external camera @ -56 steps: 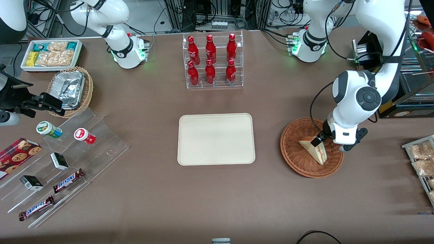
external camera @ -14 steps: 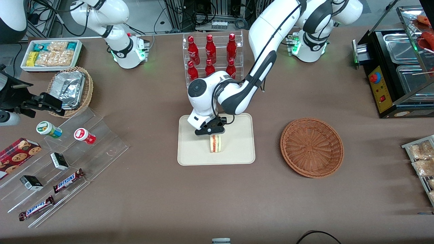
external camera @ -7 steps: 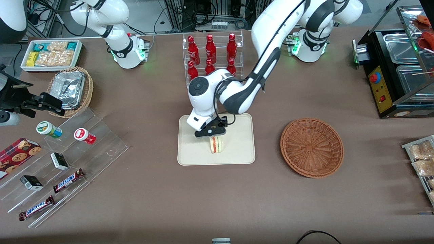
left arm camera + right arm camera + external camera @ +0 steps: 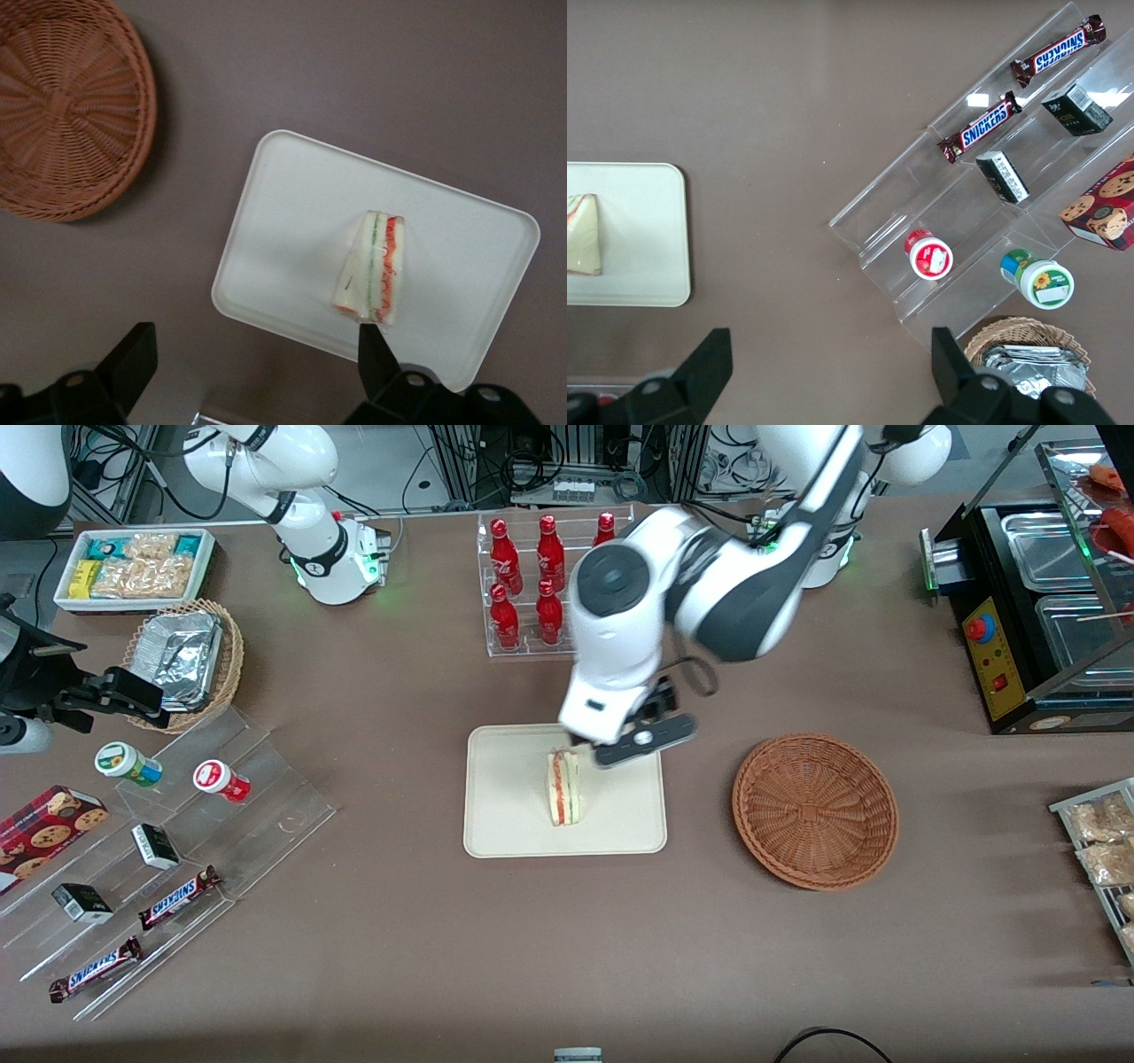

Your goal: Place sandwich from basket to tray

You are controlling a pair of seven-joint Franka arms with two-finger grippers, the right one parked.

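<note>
1. Nearest the front camera of the task's things, the small triangular sandwich wedge of pale bread with red and green filling [image 4: 563, 786] stands on its edge on the flat rectangular cream-white tray with rounded corners [image 4: 496, 828], close to the tray's middle. Nothing touches it but the tray.

2. Level with the tray and toward the working arm's end of the table, well apart from it, sits the round reddish-brown woven wicker basket [image 4: 815, 810]. It holds nothing.

3. A little farther from the camera than the sandwich, the left arm's black two-finger gripper [image 4: 257, 359] hangs high above the tray's edge.

4. Its two black fingers [image 4: 137, 354] are spread wide, with bare tray and table showing between them. They hold nothing and touch nothing.

5. You appear to be at the retreat step, with the placement done. Carry on swinging sideways away from the tray, as the fingers are already well clear above the wedge. Keep the fingers spread as you go.
</note>
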